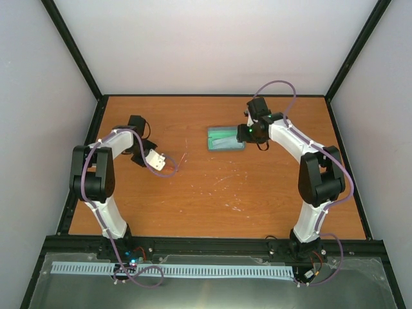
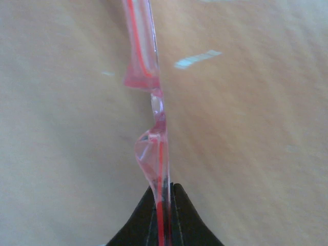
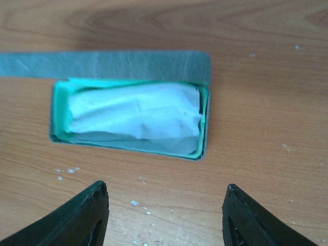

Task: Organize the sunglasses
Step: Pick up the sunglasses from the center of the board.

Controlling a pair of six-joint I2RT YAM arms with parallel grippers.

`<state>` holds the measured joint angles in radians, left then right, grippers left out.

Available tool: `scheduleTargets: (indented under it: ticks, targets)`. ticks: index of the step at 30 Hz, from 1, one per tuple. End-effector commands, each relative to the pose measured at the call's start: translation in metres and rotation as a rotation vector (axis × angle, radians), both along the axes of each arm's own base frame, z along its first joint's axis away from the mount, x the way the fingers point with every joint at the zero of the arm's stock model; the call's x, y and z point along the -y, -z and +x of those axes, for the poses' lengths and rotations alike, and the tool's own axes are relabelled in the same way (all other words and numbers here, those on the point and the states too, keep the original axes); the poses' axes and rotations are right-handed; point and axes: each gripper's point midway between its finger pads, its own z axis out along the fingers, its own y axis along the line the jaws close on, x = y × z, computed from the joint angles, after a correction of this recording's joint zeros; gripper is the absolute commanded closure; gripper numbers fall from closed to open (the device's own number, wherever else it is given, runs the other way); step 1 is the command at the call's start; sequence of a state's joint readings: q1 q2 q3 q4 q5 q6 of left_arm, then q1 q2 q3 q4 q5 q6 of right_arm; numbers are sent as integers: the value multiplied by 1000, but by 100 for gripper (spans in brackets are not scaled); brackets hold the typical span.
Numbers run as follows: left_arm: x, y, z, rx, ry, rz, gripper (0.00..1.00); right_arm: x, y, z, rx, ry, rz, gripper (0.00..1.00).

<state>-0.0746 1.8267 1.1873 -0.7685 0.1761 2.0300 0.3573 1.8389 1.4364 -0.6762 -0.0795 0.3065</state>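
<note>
My left gripper (image 2: 164, 188) is shut on the sunglasses (image 2: 154, 148), which show edge-on as a clear pink lens with a thin red frame, held above the wooden table. In the top view the left gripper (image 1: 169, 167) is at the left middle and the sunglasses (image 1: 184, 156) show only as a faint red line. The grey-blue case (image 3: 128, 65) lies open, green-lined, with the pale blue cloth (image 3: 136, 110) inside. My right gripper (image 3: 166, 197) is open and empty above the right end of the case. In the top view it (image 1: 245, 134) is at the right end of the case (image 1: 225, 139).
The wooden table (image 1: 212, 193) has black rails along its sides and white walls behind. Small white specks (image 3: 136, 203) lie on the wood near the case. The case lid stands up behind the tray.
</note>
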Motion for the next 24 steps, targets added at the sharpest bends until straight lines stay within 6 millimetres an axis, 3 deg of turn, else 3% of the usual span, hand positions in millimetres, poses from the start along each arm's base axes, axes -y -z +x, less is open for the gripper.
scheduleTargets:
  ticks: [1,4,6,9,11,16,20,24]
  targets:
    - [51,-60,40,251,41,-242,99,2,-48,32,90,25,196,40]
    - [84,-111,57,453,94,-459,99,5,-74,51,103,-3,394,39]
    - [104,-148,57,614,178,-595,99,-9,-94,55,84,-94,551,39]
    - [131,-181,42,749,300,-749,99,-40,-122,50,23,-258,755,39]
    - [145,-199,29,792,374,-847,99,-51,-130,47,-8,-304,832,38]
    - [163,-214,0,943,597,-962,96,-66,-119,32,-148,-356,972,35]
    - [177,-220,0,989,654,-1005,96,-86,-127,12,-209,-444,1042,34]
    - [186,-223,5,1009,691,-1034,96,-99,-120,1,-266,-473,1034,33]
